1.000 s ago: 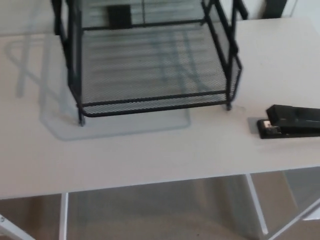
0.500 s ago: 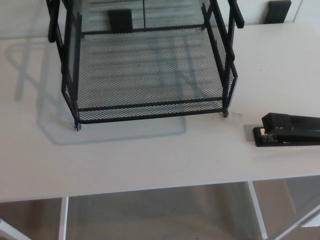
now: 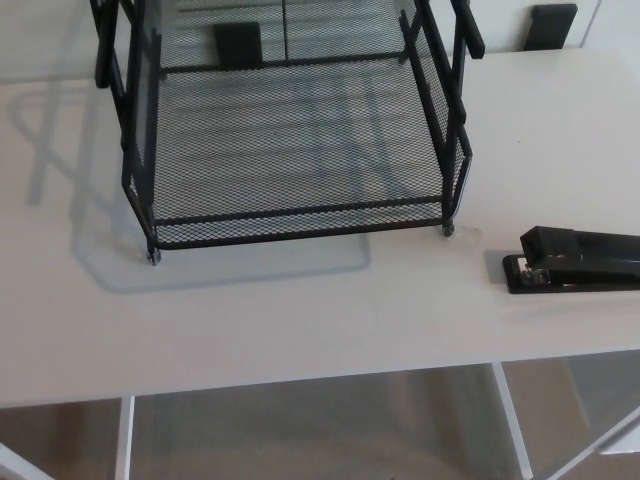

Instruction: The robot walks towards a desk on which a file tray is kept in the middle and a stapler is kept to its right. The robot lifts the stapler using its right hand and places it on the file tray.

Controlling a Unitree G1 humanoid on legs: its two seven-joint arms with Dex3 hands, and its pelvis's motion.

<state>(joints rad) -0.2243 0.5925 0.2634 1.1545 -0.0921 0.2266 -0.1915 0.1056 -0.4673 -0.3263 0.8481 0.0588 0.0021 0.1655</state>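
The view moved up a bit since before; nothing on the desk (image 3: 300, 320) moved. The tray (image 3: 300, 222) top & the stapler (image 3: 580, 262) right end are cut off. Stapler lies flat, right of tray, apart. No hand shows, so can't tell its grip.

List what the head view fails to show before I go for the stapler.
- stapler: one end cut off by the right edge.
- file tray: upper part cut off by the top edge.
- left hand and right hand: outside the head view.
- dark block behind the tray: obscured by mesh.
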